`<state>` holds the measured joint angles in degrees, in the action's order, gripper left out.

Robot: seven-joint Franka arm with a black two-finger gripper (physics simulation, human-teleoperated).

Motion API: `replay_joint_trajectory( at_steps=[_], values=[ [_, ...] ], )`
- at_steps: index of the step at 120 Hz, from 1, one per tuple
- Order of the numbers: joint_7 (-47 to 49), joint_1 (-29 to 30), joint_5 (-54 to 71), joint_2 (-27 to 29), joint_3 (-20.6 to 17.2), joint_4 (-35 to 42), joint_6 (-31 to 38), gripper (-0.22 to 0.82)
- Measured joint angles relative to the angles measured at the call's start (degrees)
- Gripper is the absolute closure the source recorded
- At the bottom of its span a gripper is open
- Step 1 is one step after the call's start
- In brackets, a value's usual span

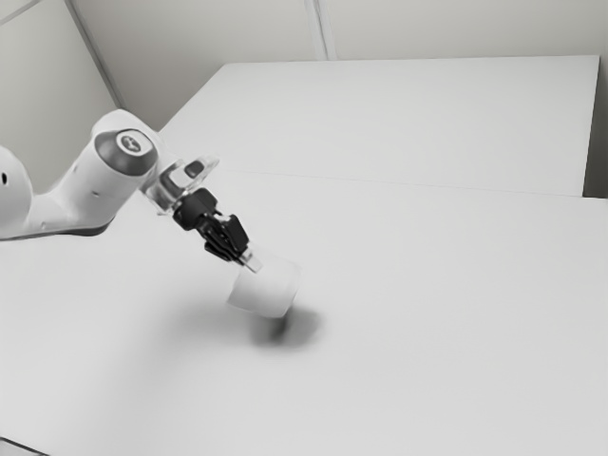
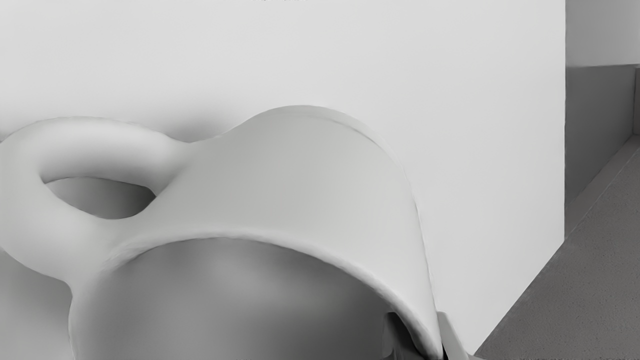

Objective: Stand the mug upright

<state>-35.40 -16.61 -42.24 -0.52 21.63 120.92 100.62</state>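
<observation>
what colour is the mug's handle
The handle is plain pale grey-white, seen best in the wrist view.

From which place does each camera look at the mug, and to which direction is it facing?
Exterior view: at the arm's side, looking down across the table; the arm enters from the exterior view's left, down to its gripper.
Wrist view: on the arm's hand, looking past the fingertips at the mug, handle and open mouth included.
Both share the mug, the fingertips at its rim, and some tabletop.
</observation>
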Motion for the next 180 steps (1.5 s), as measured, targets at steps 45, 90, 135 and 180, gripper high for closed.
replay_joint_trajectory(
  at_steps=[45,90,135,180],
  values=[
    [2.21,-0.39,25.19,7.55,-4.04,2.43,8.34,0.79],
    [12.46,-0.76,47.71,8.66,-14.38,4.76,7.95,0.79],
    [24.28,-3.33,55.29,0.77,-17.7,-0.84,4.82,0.79],
    [31.47,-4.54,55.89,-6.67,-17.77,-7.49,3.7,0.79]
  ],
)
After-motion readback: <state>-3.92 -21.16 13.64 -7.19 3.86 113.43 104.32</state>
